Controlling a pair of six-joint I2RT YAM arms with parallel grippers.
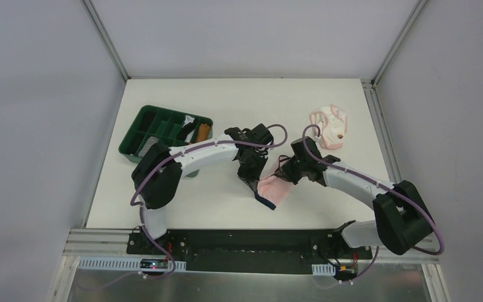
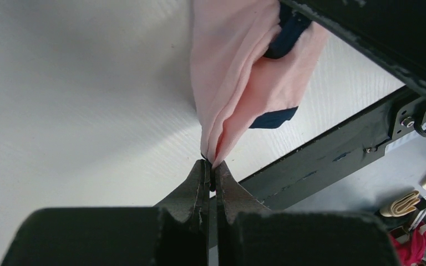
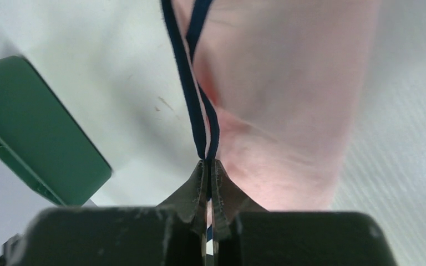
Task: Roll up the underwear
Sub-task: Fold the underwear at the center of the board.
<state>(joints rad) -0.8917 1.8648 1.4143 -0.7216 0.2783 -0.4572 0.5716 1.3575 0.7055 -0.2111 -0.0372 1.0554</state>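
The pink underwear with navy edging (image 1: 275, 190) hangs between both grippers over the middle of the table. My left gripper (image 1: 255, 184) is shut on its folded pink edge (image 2: 222, 133). My right gripper (image 1: 285, 171) is shut on its navy edging (image 3: 199, 122), with the pink cloth (image 3: 288, 100) stretching away from the jaws. The paler pink-white underwear (image 1: 329, 128) lies crumpled on the table at the back right, apart from both grippers.
A green compartment tray (image 1: 139, 121) with rolled cloths stands at the back left, behind the left arm; its corner shows in the right wrist view (image 3: 28, 127). The black base rail (image 1: 245, 242) runs along the table's near edge.
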